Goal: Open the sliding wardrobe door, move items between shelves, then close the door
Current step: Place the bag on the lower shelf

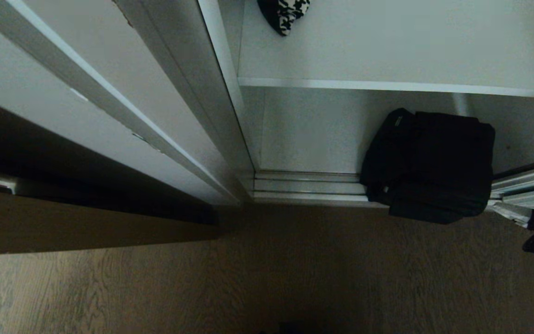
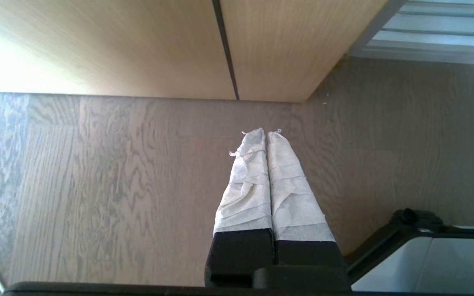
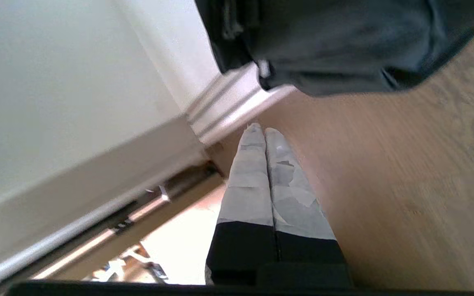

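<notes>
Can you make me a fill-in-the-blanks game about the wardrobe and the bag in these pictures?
1. The black bag sits at the bottom of the wardrobe, under a white ____.
2. Part of the bag hangs out over the wooden ____.
3. The right gripper has its fingers ____ with nothing between them.
4. The left gripper points at the floor and holds ____.

Missing words: shelf; floor; shut; nothing

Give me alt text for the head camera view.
A black fabric bag sits at the bottom of an open white wardrobe, overhanging the silver door track onto the wood floor. A white shelf runs above it.
</notes>
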